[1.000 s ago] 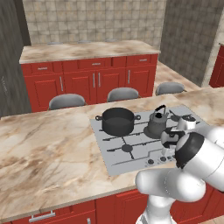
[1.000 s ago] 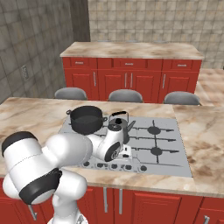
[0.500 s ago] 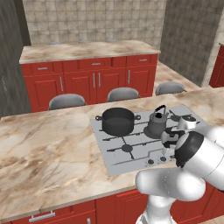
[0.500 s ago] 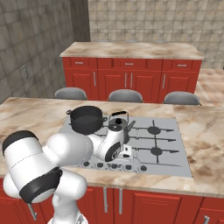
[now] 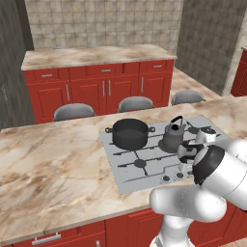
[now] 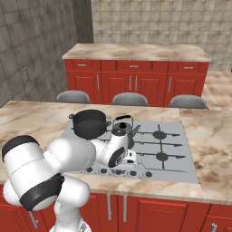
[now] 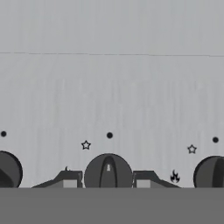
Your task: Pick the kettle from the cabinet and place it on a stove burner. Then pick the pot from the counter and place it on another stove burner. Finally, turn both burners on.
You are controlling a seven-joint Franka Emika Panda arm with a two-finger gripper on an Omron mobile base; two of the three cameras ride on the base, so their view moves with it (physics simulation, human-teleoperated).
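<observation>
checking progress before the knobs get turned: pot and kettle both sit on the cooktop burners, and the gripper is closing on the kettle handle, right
Not quite. The pot and the kettle do sit on burners of the cooktop, but the gripper is not at the kettle handle. The hand view shows its fingertips on either side of a round control knob at the cooktop's front edge.

- The robot's two-finger claw (image 7: pixel 108 178) has narrowed from wide open; in the hand view its small dark fingertips (image 7: pixel 69 178) now sit against either side of a round dark grey control knob (image 7: pixel 108 172) on the flat light grey steel cooktop (image 7: pixel 113 92).
- The white arm's pose has barely shifted.
</observation>
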